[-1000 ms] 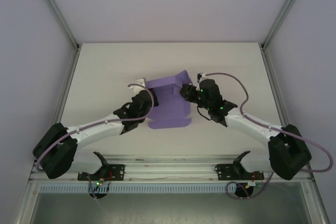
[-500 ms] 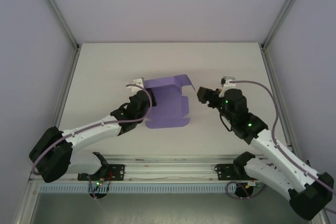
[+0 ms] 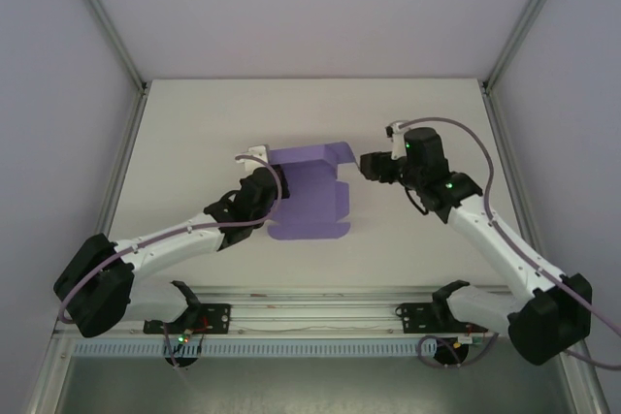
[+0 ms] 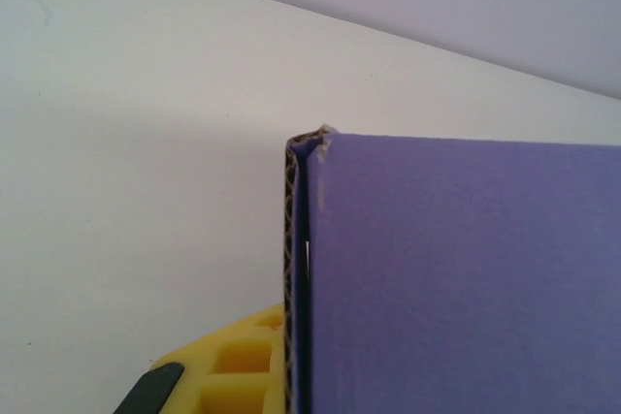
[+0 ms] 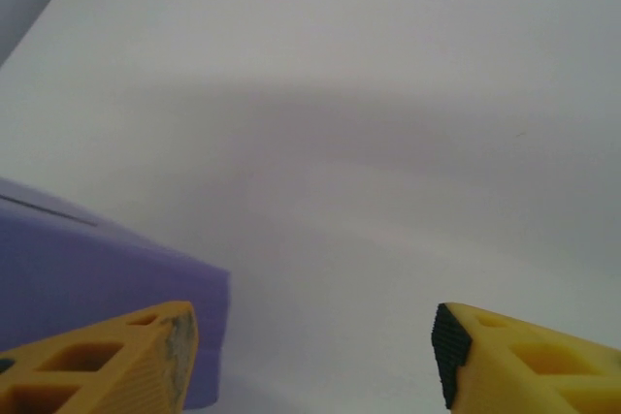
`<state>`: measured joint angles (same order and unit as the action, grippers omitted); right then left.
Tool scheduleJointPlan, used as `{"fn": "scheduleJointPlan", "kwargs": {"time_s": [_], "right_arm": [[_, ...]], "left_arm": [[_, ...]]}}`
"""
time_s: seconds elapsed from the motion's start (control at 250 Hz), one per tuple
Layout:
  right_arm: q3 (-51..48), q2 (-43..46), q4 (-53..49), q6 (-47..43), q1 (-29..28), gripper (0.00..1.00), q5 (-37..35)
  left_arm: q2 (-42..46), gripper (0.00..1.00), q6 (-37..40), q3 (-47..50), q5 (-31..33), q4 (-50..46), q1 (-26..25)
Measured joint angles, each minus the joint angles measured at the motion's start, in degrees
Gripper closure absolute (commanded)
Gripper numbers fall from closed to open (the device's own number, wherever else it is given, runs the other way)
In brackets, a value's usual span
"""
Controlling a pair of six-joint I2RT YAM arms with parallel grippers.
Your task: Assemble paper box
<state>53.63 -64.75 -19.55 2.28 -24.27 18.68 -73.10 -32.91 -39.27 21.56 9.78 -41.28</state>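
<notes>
One paper box [image 3: 309, 203], long axis near-to-far, far flap raised

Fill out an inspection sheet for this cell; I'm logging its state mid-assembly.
Surface: white table top, matte, no marks seen.
Job's things: purple card paper box, partly folded, left wall upright, near part lying flat.
Clutter: nothing seen.
Grippers: left gripper at the box's left wall, one yellow finger against its outside, the other hidden; right gripper open, fingers empty, just beside the box's right edge.
Cables: lilac cables run along both arms.
Surroundings: pale enclosure walls, metal frame posts.
</notes>
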Motion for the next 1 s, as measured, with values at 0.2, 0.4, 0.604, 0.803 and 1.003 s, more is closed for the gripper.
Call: {"fn": "scheduleJointPlan", "kwargs": {"time_s": [0.2, 0.4, 0.604, 0.803, 1.003], "right_arm": [[1.79, -5.03, -0.15, -2.56, -0.07, 0.43, 9.60], [1.88, -7.48, 0.79, -3.04, -1.09, 0.44, 14.58], [3.26, -10.95, 2.03, -4.15, -4.17, 0.47, 15.39], [4.52, -13.07, 4.07, -6.08, -7.76, 0.52, 6.67], [4.46, -13.81, 9.49, -8.44, -11.96, 0.55, -5.16]], "left_arm": [[-0.42, 1.00, 0.04, 0.00, -0.50, -0.11, 0.02], [-2.01, 1.00, 0.68, -0.63, -1.11, -0.13, 0.02], [-2.69, 1.00, 1.42, -1.40, -2.23, -0.13, 0.02], [-2.80, 1.00, 1.53, -1.51, -3.13, -0.13, 0.02], [-2.80, 1.00, 1.46, -1.73, -3.13, -0.15, 0.02]]}}
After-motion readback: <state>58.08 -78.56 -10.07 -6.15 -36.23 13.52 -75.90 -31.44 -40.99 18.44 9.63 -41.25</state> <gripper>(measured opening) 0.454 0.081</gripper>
